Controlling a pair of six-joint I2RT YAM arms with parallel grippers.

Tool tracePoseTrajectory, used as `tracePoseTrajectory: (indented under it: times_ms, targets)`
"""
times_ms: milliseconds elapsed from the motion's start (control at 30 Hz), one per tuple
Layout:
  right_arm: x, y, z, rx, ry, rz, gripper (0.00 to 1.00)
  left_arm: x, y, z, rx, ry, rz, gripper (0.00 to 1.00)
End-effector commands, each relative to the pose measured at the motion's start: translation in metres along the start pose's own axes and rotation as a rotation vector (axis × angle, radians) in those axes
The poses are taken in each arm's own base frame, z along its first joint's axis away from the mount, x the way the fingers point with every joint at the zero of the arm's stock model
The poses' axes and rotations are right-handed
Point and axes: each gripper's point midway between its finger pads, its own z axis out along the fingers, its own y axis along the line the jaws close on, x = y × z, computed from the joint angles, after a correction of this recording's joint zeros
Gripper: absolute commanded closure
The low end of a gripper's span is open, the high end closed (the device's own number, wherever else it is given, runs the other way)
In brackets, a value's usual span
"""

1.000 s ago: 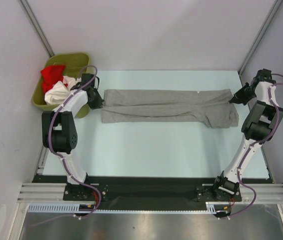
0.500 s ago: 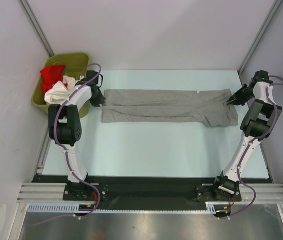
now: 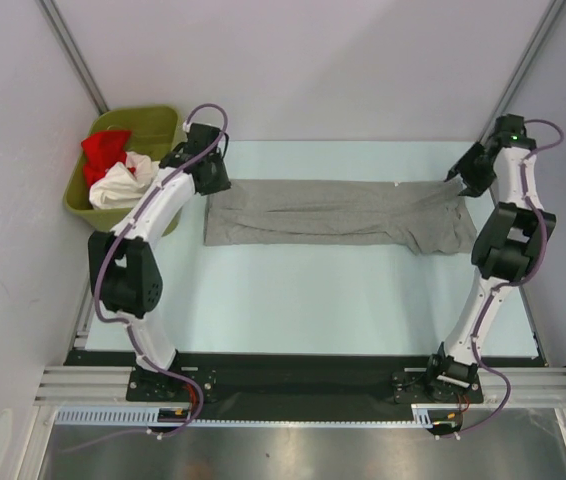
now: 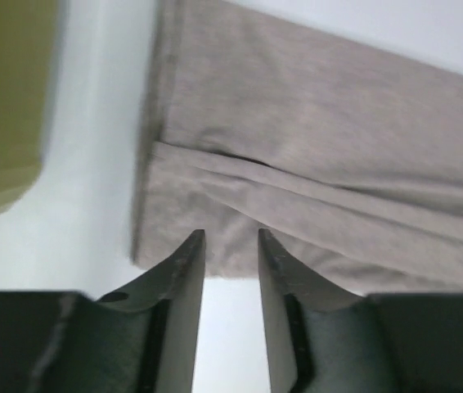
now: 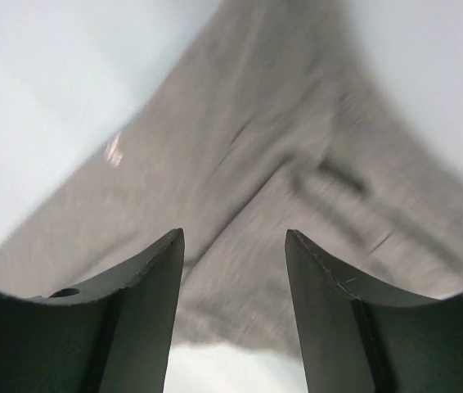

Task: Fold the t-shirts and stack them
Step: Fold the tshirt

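Observation:
A heather-grey t-shirt (image 3: 338, 212) lies folded lengthwise into a long band across the far half of the table. My left gripper (image 3: 211, 172) hovers over its left end, open and empty; in the left wrist view the shirt's folded left edge (image 4: 215, 196) lies just beyond the left gripper (image 4: 231, 235). My right gripper (image 3: 460, 172) hangs over the shirt's right end, open with nothing between its fingers; the right wrist view shows the grey cloth (image 5: 280, 188) below the right gripper (image 5: 234, 233). A red t-shirt (image 3: 104, 150) and a white t-shirt (image 3: 121, 184) sit crumpled in the bin.
An olive-green plastic bin (image 3: 153, 122) stands off the table's far left corner, its wall also showing in the left wrist view (image 4: 6, 98). Grey walls close in on both sides and behind the pale table (image 3: 313, 300).
Both grippers have opened and let go of the grey shirt's ends, then lifted up and toward the back. The shirt stays flat on the table.

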Motion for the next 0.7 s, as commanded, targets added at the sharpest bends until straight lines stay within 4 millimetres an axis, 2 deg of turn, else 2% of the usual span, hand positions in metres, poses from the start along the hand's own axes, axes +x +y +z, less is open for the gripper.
tracePoseTrajectory:
  times_ms: [0, 67, 100, 167, 200, 300, 333, 433, 500, 567, 667]
  targets:
    - [0.043, 0.064, -0.037, -0.059, -0.020, -0.134, 0.42, 0.023, -0.024, -0.021, 0.127, 0.034, 0.067, 0.66]
    - [0.069, 0.081, -0.043, -0.097, 0.002, -0.164, 0.42, 0.040, -0.040, -0.019, 0.209, 0.080, 0.082, 0.67]
    - [0.098, 0.098, -0.037, -0.135, 0.047, -0.201, 0.41, 0.050, -0.044, -0.015, 0.231, 0.109, 0.088, 0.68]
    - [0.125, 0.109, -0.035, -0.143, 0.073, -0.225, 0.43, 0.061, -0.058, -0.013, 0.279, 0.136, 0.122, 0.67]
    - [0.150, 0.120, -0.035, -0.159, 0.099, -0.262, 0.44, 0.065, -0.063, -0.005, 0.286, 0.153, 0.132, 0.67]
    - [0.181, 0.130, -0.031, -0.172, 0.139, -0.298, 0.47, 0.076, -0.070, 0.006, 0.296, 0.193, 0.147, 0.67]
    - [0.198, 0.130, -0.026, -0.162, 0.169, -0.321, 0.51, 0.080, -0.071, 0.015, 0.286, 0.207, 0.151, 0.67]
    - [0.218, 0.121, -0.017, -0.131, 0.203, -0.341, 0.61, 0.083, -0.072, 0.030, 0.266, 0.228, 0.165, 0.67]
    - [0.222, 0.120, -0.014, -0.142, 0.207, -0.343, 0.71, 0.083, -0.072, 0.035, 0.258, 0.238, 0.172, 0.67]
    - [0.229, 0.114, -0.007, -0.126, 0.234, -0.342, 0.76, 0.087, -0.072, 0.041, 0.252, 0.255, 0.178, 0.67]
    - [0.222, 0.103, -0.006, -0.084, 0.217, -0.328, 0.81, 0.091, -0.073, 0.042, 0.257, 0.269, 0.172, 0.68]
